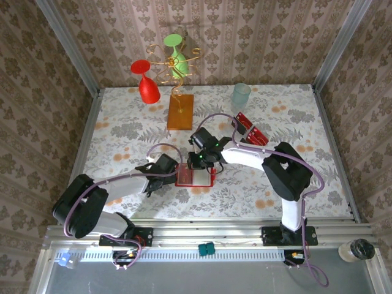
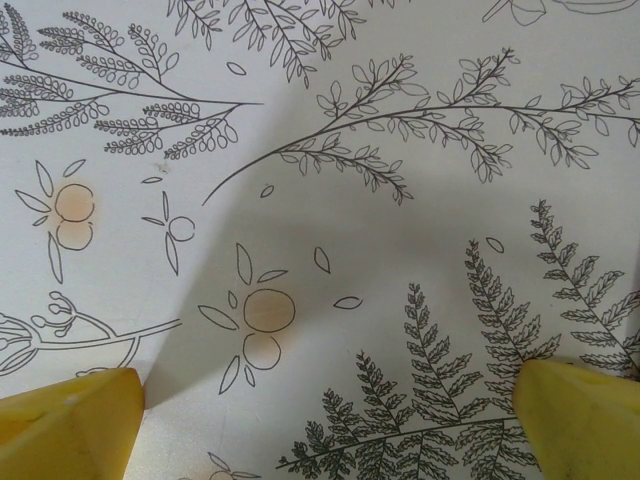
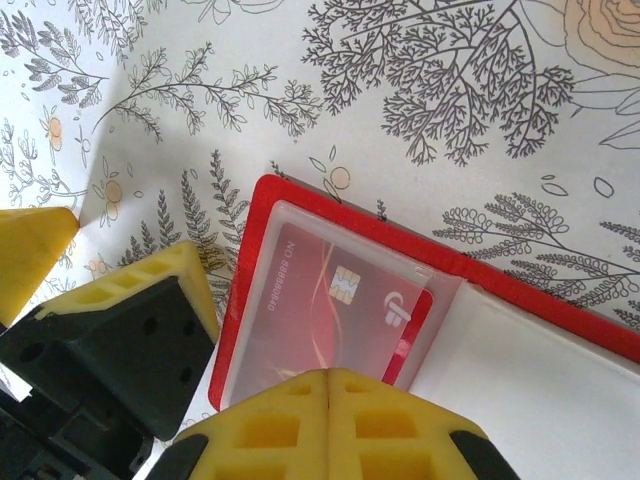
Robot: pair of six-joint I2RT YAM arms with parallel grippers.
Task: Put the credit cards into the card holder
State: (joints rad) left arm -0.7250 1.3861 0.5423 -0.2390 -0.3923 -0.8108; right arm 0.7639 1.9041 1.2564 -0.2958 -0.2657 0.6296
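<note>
The card holder (image 1: 192,177) lies open on the flowered cloth between both grippers, its red rim (image 3: 255,240) toward the left. One red credit card (image 3: 330,310) with a chip sits inside its clear pocket, its right edge sticking out a little. My right gripper (image 3: 328,385) is shut just at the card's near edge, with nothing between its fingers; from above it (image 1: 207,164) hovers over the holder. My left gripper (image 2: 330,420) is open over bare cloth, at the holder's left side (image 1: 173,169). More red credit cards (image 1: 250,130) lie at the back right.
An orange-brown block (image 1: 180,111) with a gold wire stand holds a red glass (image 1: 146,82) and a green glass (image 1: 176,55) at the back. A pale cup (image 1: 241,95) stands near the far cards. Left gripper fingers (image 3: 150,300) crowd the holder's left edge.
</note>
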